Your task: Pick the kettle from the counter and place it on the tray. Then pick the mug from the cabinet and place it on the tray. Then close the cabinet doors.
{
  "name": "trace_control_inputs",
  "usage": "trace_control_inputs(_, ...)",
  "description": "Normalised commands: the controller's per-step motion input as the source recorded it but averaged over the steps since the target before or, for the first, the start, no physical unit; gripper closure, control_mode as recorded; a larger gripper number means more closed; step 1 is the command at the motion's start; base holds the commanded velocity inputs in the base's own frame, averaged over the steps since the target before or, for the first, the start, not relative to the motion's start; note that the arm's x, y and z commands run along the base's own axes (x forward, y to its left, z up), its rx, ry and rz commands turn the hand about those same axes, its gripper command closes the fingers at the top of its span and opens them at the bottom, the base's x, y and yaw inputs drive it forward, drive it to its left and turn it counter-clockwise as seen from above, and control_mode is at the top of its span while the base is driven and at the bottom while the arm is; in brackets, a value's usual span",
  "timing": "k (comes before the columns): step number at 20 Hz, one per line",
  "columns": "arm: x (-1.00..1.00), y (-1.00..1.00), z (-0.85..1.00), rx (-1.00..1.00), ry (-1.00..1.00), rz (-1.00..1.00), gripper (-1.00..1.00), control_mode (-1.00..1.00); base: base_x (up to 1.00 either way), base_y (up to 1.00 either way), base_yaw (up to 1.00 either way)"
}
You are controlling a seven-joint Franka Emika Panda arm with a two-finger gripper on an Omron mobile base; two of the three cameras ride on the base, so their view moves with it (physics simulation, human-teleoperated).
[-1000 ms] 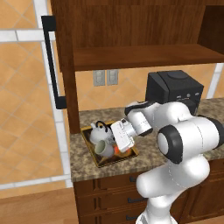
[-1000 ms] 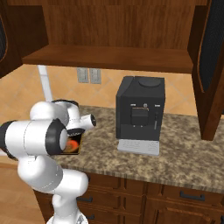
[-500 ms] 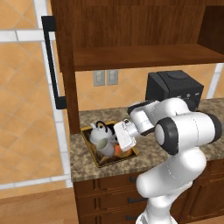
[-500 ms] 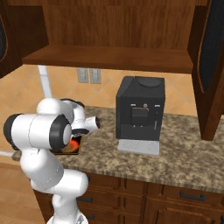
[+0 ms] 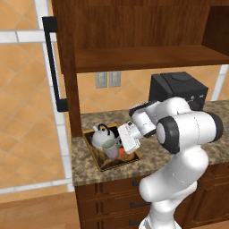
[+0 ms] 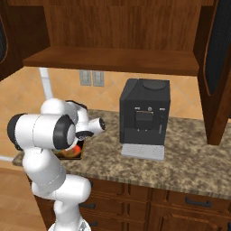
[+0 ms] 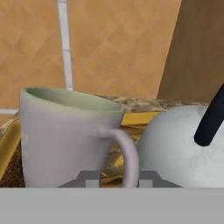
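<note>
The grey-beige mug [image 7: 65,140] sits tilted on the tray [image 7: 135,117], its handle turned toward the camera and close beside the silvery-white kettle [image 7: 183,148]. My gripper [image 7: 118,178] straddles the mug's handle, open a little, with a small gap at each fingertip [image 7: 89,178]. From the left base view, the mug [image 5: 108,148] and kettle [image 5: 99,136] share the gold-rimmed tray [image 5: 96,162] at the counter's [image 5: 89,173] left end, and the gripper [image 5: 121,143] sits right against the mug. The cabinet [image 5: 143,58] above has both doors [image 5: 53,62] swung open.
A black coffee machine [image 6: 144,115] stands on the counter [image 6: 180,167] to the right of the tray [image 6: 72,153]. The open right cabinet door [image 6: 219,67] hangs over the counter's right part. Dark wooden drawers [image 5: 116,201] run below the slab.
The jaws have parted slightly around the mug's handle. The mug now rests on the tray beside the kettle, and the arm has shifted a little.
</note>
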Motion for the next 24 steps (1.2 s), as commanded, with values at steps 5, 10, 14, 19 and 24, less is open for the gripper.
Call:
trace_control_inputs(5, -0.28, -0.39, -0.53, -0.06, -0.12, 0.01, -1.0, -1.0, 0.0, 0.0, 0.0)
trace_control_inputs(10, -0.22, -0.06, -0.01, -0.01, -0.15, 0.02, -1.0, -1.0, 0.0, 0.0, 0.0)
trace_control_inputs(14, -0.12, 0.0, 0.53, 0.0, -0.01, 0.0, -1.0, -1.0, 0.0, 0.0, 0.0)
trace_control_inputs(19, -0.2, -0.02, 0.78, 0.0, 0.05, 0.0, -1.0, -1.0, 0.0, 0.0, 0.0)
trace_control_inputs(24, -0.35, -0.05, 0.82, 0.0, 0.21, -0.03, -1.0, -1.0, 0.0, 0.0, 0.0)
